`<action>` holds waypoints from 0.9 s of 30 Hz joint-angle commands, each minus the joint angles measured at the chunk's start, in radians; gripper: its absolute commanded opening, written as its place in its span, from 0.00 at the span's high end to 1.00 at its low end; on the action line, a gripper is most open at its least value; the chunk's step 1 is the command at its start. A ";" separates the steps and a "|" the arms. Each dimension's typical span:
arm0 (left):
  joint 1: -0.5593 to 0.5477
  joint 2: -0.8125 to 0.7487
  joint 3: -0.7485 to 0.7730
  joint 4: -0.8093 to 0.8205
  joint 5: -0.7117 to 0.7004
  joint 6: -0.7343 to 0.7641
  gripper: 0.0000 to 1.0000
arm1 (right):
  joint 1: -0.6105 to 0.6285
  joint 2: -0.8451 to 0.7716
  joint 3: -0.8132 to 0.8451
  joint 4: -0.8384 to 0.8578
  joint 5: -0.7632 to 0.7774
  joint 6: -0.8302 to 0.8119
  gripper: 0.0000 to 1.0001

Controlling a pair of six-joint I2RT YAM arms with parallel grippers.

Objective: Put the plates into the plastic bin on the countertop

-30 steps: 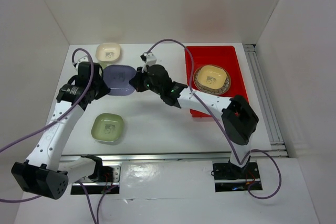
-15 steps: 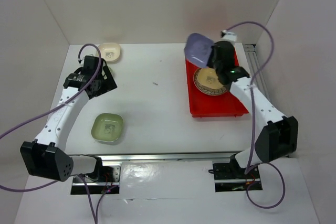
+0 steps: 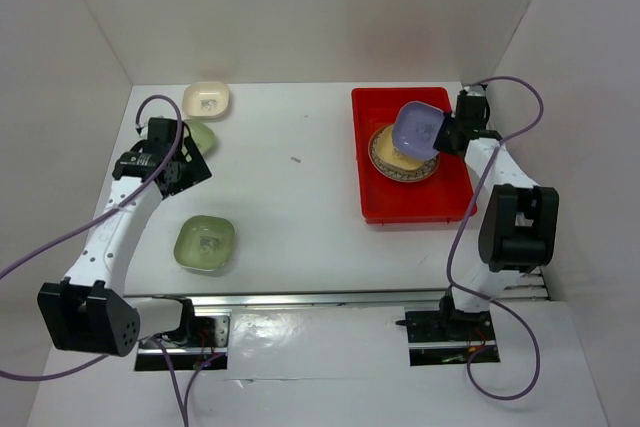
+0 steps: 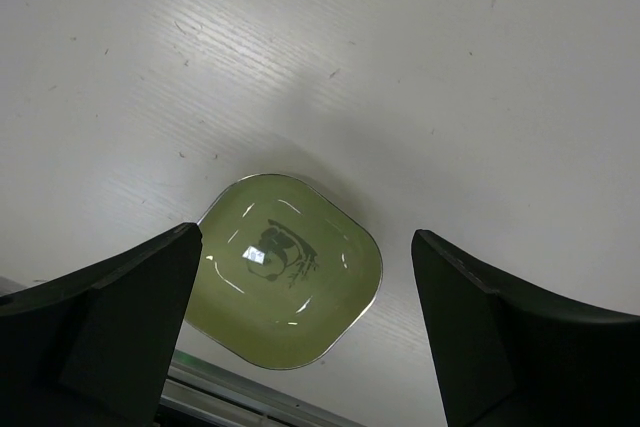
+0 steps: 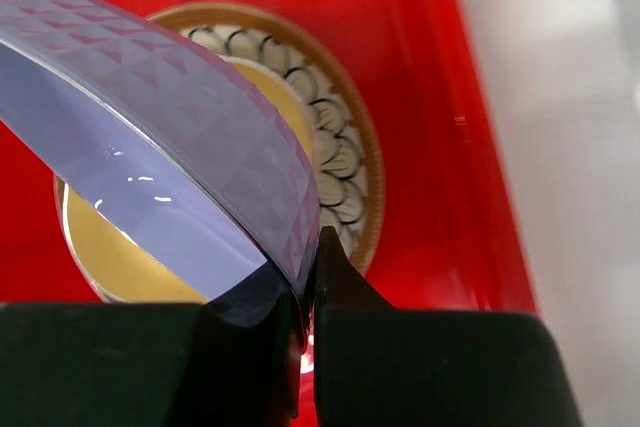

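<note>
The right jaws pinch the rim of a lavender rounded-square dish, holding it tilted above a shallow red plastic tray. Directly beneath these jaws, inside the tray, a yellow dish sits on a round brown-rimmed, petal-patterned plate. The left jaws are spread wide over the white counter. A pale green dish lies below, between them. A second green dish is just beside them, and a cream dish lies beyond.

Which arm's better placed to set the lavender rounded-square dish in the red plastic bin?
Right. The right tool grips the lavender rounded-square dish, tilted over the red plastic bin. The left tool is open, empty, across the white table.
</note>
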 commanded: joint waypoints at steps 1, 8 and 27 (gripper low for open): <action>0.016 -0.047 -0.017 0.040 0.013 0.019 0.00 | 0.024 0.018 0.022 0.026 -0.086 -0.017 1.00; 0.025 -0.113 -0.072 0.060 0.013 0.019 0.00 | 0.079 0.000 0.031 0.015 -0.001 -0.008 0.00; 0.225 -0.198 -0.070 -0.033 -0.179 -0.182 0.00 | 0.966 -0.120 -0.043 0.116 0.258 0.120 0.00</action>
